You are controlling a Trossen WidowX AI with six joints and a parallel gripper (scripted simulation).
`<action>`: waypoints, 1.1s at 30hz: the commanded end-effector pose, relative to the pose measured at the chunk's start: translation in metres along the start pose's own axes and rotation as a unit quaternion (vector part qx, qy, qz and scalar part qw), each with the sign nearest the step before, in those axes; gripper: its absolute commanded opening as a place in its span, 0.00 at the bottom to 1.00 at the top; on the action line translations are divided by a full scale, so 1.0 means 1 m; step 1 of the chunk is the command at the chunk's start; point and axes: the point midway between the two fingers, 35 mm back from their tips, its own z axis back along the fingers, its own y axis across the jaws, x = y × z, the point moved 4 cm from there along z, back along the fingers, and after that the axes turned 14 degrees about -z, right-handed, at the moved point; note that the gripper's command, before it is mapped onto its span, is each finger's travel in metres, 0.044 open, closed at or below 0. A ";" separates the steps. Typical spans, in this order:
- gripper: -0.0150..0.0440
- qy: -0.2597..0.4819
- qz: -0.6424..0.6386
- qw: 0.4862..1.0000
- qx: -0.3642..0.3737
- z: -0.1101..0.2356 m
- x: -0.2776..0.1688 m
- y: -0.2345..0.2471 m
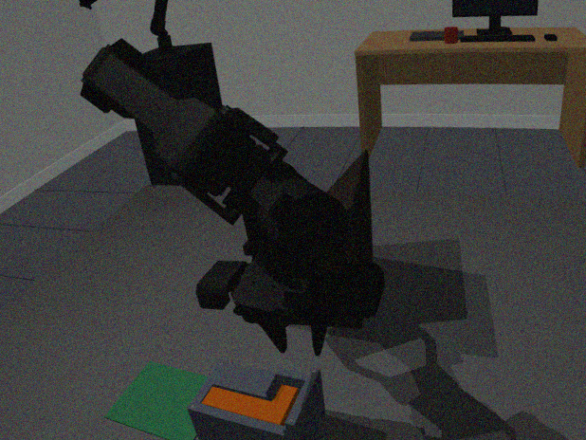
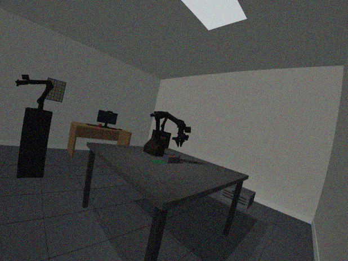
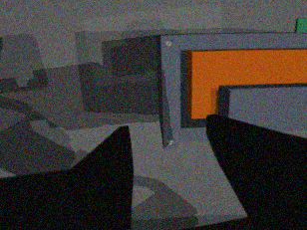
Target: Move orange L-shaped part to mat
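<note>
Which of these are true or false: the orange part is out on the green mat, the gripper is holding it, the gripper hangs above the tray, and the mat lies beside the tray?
1. The orange part lies on the green mat. False: it sits in the grey tray pocket.
2. The gripper holds the part. False: its fingers are partly open, gripping nothing.
3. The gripper hangs above the tray. True.
4. The mat lies beside the tray. True.

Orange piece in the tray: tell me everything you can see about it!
The orange piece is a flat, smooth L shape: one long bar with a short foot at one end. It lies flush in the matching pocket of the grey tray, top side up. Nothing touches it but the tray; the gripper hangs above, partly closed and empty.
</note>
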 end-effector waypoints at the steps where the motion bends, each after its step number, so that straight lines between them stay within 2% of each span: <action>1: 0.56 0.027 -0.029 0.998 -0.051 -0.020 0.005 -0.005; 7: 0.56 0.027 -0.029 0.998 -0.051 -0.023 0.006 -0.005; 14: 0.56 0.026 -0.029 0.998 -0.052 -0.092 0.002 -0.013; 33: 0.56 0.026 -0.029 0.998 -0.052 -0.108 0.001 -0.015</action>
